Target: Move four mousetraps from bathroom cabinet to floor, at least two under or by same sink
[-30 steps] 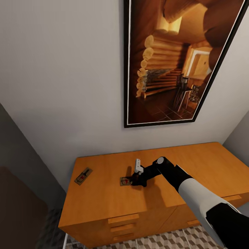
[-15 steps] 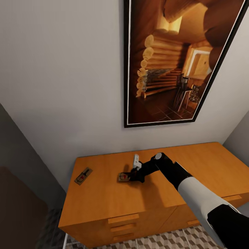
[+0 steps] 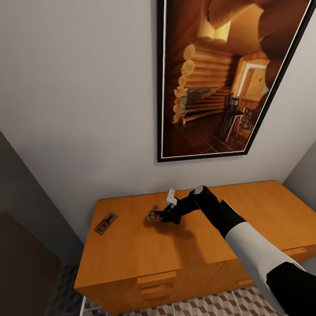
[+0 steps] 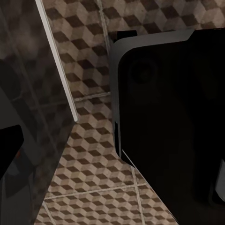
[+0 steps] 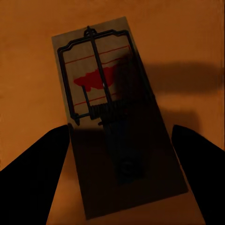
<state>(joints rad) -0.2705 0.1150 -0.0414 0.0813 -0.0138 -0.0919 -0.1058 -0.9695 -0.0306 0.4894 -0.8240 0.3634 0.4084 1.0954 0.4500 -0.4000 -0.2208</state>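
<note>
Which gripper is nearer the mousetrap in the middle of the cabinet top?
Right. The right gripper holds the middle mousetrap between its fingers above the cabinet. The left wrist view faces floor tiles, well away from it.

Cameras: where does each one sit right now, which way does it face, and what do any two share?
Head view: high, looking down at the cabinet top, second mousetrap and picture; right arm shows.
Left wrist view: low, facing the bathroom floor; dark robot body shows.
Right wrist view: just above the held mousetrap, dark jaws either side.
Shared: head and right wrist views both show that mousetrap in the right gripper.
</note>
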